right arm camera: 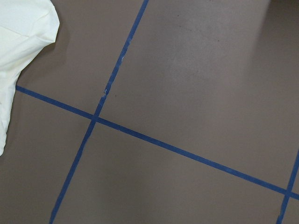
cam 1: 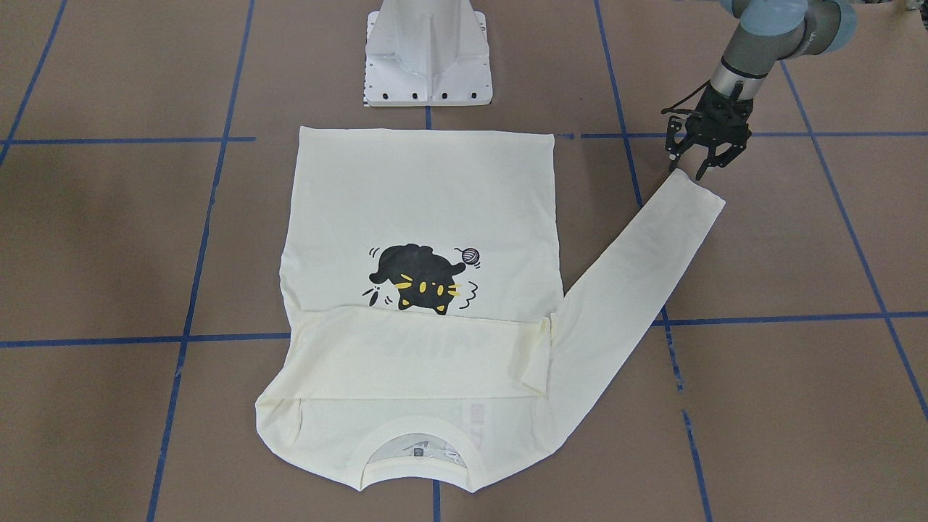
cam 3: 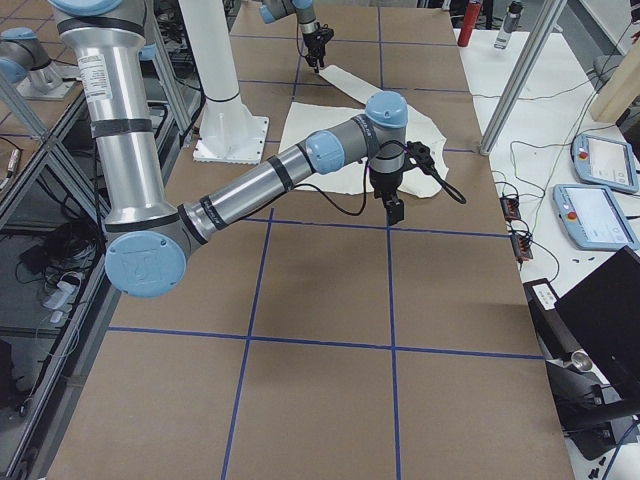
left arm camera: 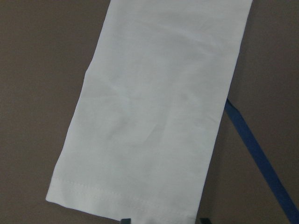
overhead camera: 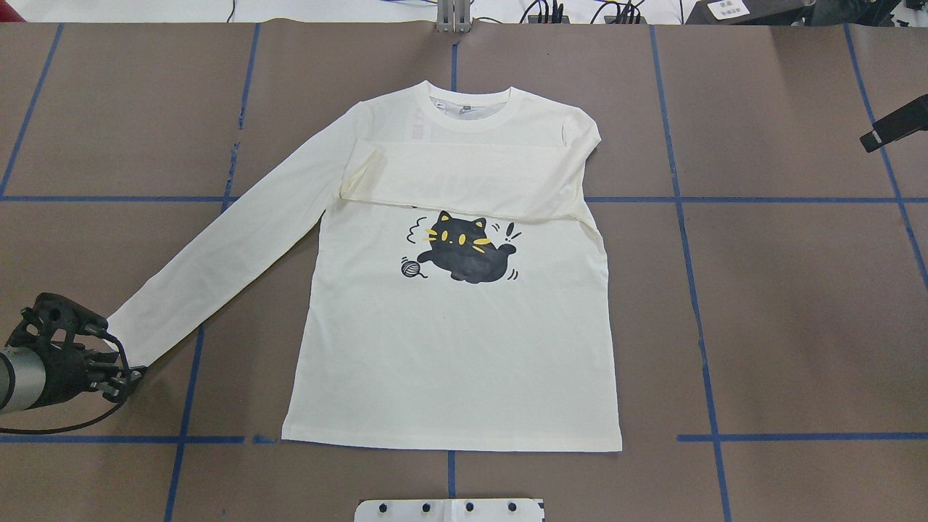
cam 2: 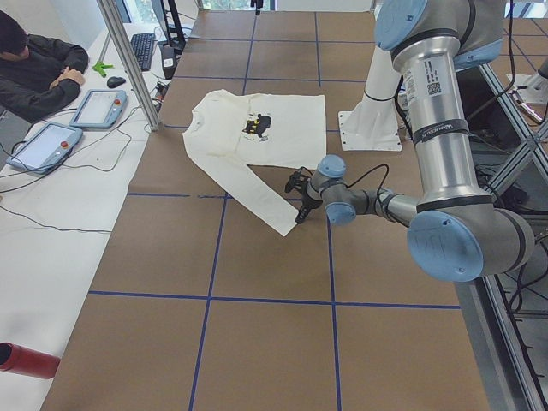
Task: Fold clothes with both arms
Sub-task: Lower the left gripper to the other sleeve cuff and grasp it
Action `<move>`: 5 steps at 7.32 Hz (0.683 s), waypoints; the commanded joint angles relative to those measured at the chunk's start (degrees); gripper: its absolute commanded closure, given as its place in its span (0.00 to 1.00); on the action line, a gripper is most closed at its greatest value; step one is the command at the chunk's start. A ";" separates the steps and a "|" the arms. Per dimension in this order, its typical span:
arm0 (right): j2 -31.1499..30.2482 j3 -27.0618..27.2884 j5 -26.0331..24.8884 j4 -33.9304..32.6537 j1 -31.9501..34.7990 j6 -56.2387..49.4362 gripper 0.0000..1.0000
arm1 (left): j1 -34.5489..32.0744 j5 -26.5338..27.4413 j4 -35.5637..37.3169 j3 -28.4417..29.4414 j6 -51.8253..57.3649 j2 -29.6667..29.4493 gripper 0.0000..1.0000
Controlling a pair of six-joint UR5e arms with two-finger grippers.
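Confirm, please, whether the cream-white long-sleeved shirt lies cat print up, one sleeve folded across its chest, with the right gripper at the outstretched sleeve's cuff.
Not quite: it is the left gripper at that cuff, as the overhead exterior view shows. The cream-white long-sleeved shirt otherwise lies as you say.

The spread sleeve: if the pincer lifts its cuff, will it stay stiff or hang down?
Probably floppy: the sleeve lies flat with soft creases, so it should hang from the left pincer. Likely light, thin cloth; it may drag on the table.
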 commanded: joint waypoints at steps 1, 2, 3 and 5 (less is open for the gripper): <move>0.00 -0.05 0.00 0.00 0.00 0.00 0.00 | 0.00 0.00 0.00 0.11 0.00 -0.07 0.63; 0.00 -0.05 0.00 0.00 0.00 0.00 0.00 | 0.00 0.00 0.00 0.29 0.00 -0.07 0.78; 0.00 -0.14 0.00 0.00 0.00 0.00 0.00 | 0.00 0.00 0.00 0.37 0.00 -0.15 0.93; 0.00 -0.14 -0.09 0.00 0.00 0.00 0.00 | 0.00 0.35 0.00 0.38 0.00 -0.33 1.00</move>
